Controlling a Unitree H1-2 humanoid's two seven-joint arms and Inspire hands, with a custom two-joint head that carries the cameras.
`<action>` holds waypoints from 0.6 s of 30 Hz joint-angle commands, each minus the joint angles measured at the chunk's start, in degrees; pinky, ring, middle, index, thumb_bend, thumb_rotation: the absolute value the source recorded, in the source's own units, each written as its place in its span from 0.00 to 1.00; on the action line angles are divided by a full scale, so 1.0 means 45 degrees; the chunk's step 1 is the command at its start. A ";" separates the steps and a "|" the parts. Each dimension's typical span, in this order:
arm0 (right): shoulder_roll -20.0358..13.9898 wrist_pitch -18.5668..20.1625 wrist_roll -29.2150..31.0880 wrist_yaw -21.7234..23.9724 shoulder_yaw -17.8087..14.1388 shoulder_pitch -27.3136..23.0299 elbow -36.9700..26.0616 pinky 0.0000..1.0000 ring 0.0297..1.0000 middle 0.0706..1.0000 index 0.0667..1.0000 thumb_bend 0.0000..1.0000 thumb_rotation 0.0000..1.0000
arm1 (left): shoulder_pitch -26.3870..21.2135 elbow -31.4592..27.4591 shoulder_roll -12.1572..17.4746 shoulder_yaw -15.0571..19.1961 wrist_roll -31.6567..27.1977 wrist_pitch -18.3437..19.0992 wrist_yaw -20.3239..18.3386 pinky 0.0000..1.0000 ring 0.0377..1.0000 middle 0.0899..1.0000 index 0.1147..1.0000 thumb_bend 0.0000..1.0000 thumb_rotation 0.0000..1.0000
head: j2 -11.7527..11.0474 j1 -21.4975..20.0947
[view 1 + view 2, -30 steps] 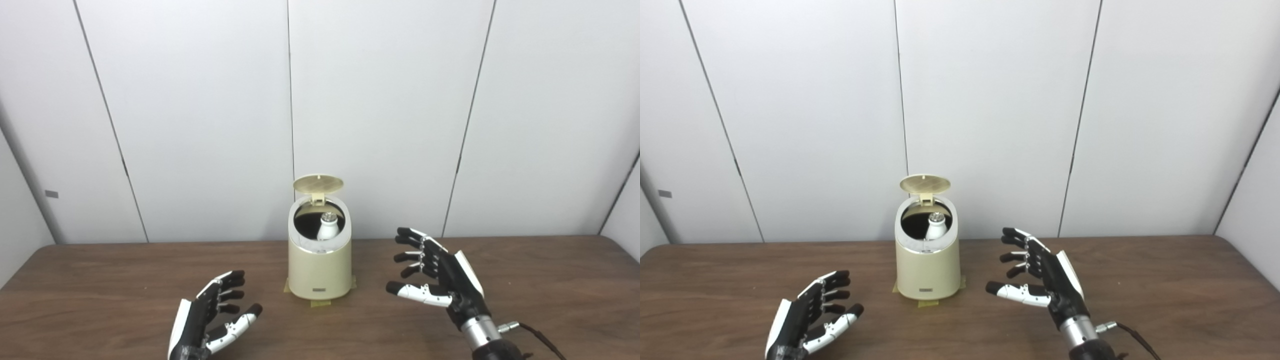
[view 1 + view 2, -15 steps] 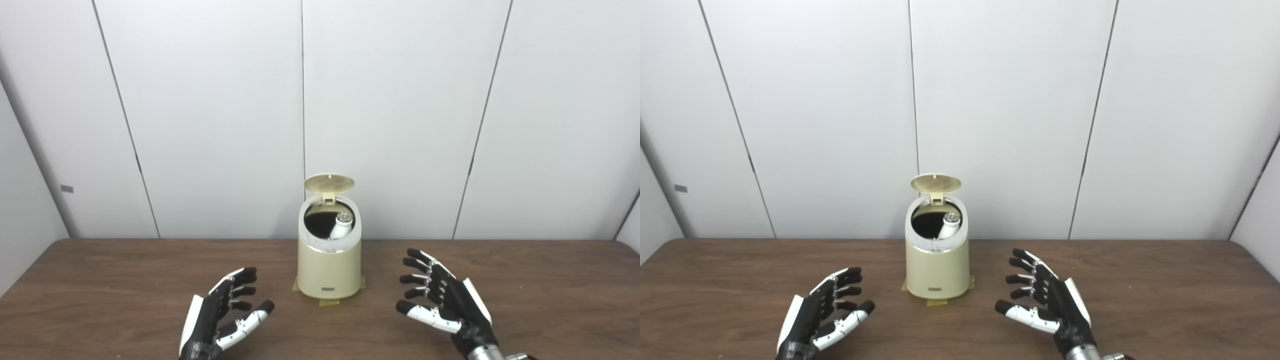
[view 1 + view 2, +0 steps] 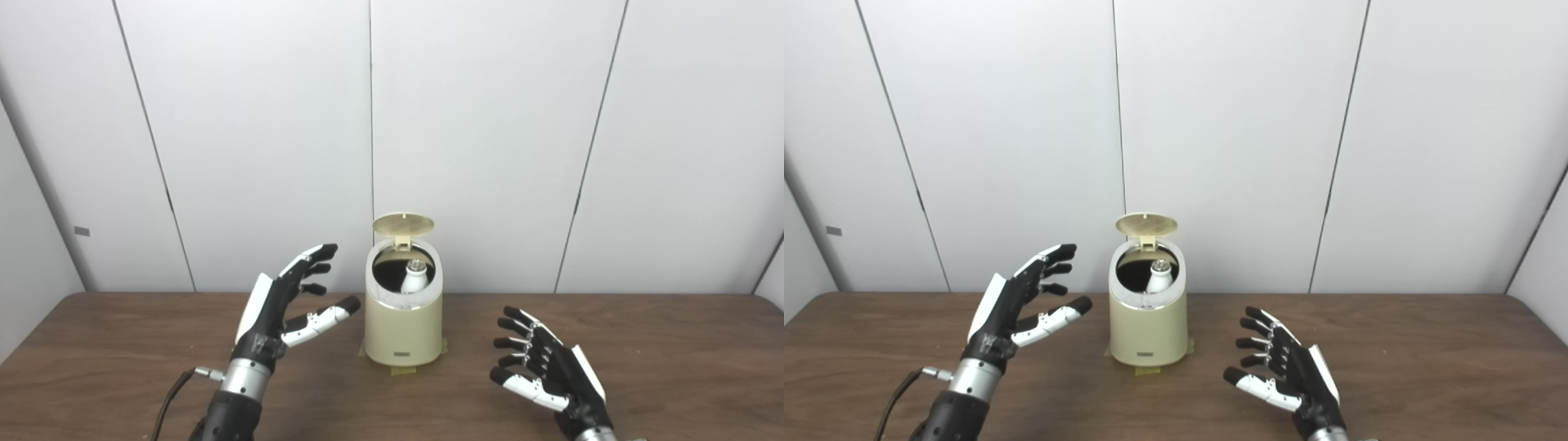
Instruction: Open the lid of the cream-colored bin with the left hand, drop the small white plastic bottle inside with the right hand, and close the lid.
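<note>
Two steps look done: the lid (image 3: 403, 224) of the cream-colored bin (image 3: 403, 331) stands upright on its rear hinge, and the small white plastic bottle (image 3: 414, 277) sits inside the opening, neck up, leaning toward the right wall. Remaining step, by judgement: close the lid.

Left hand (image 3: 288, 305) is raised just left of the bin, fingers spread, holding nothing, thumb tip near the bin wall but apart from it. The lid lies above and to the right of this hand, behind the opening.

To close well: bring the fingertips over the lid's top edge from behind and push it forward and down; keep clear of the bottle neck. Yellow tape (image 3: 401, 370) at the base suggests the bin is fixed, so a light push should not shift it.

Right hand (image 3: 551, 370) is low over the table (image 3: 674, 343), right of the bin, fingers spread, empty.
</note>
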 commanded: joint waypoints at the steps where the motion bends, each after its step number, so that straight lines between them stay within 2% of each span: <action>1: 0.0034 -0.0569 0.0076 -0.0137 -0.0101 -0.0351 -0.0267 0.59 0.71 0.80 0.84 0.87 0.38 | -0.1398 -0.0423 0.0264 -0.0054 0.0268 0.0061 -0.0150 0.69 0.85 0.88 0.88 0.86 0.52 | -0.0001 0.0007; 4: 0.0082 -0.0493 0.0015 -0.0182 -0.0081 -0.0303 -0.0373 0.59 0.70 0.80 0.84 0.88 0.39 | -0.2173 -0.0137 0.0350 -0.0223 0.0358 0.0231 -0.0452 0.73 0.86 0.89 0.89 0.85 0.48 | -0.0019 -0.0012; 8: 0.0118 -0.0535 0.0071 -0.0184 -0.0105 -0.0278 -0.0319 0.58 0.70 0.80 0.84 0.87 0.38 | -0.2950 0.0358 0.0387 -0.0454 0.0793 0.0349 -0.0514 0.74 0.88 0.89 0.89 0.88 0.48 | -0.0015 -0.0050; 12: 0.0169 -0.0644 0.0043 -0.0235 -0.0106 -0.0235 -0.0273 0.58 0.69 0.80 0.84 0.87 0.39 | -0.3456 0.0723 0.0400 -0.0807 0.1774 0.0690 -0.0305 0.85 0.97 0.93 0.92 0.88 0.53 | -0.0005 -0.0077; 18: 0.0219 -0.0683 0.0035 -0.0247 -0.0062 -0.0174 -0.0294 0.57 0.68 0.80 0.84 0.87 0.40 | -0.4132 0.1696 0.0313 -0.1091 0.2669 0.0839 -0.0021 0.85 0.96 0.96 0.92 0.89 0.55 | 0.0005 -0.0168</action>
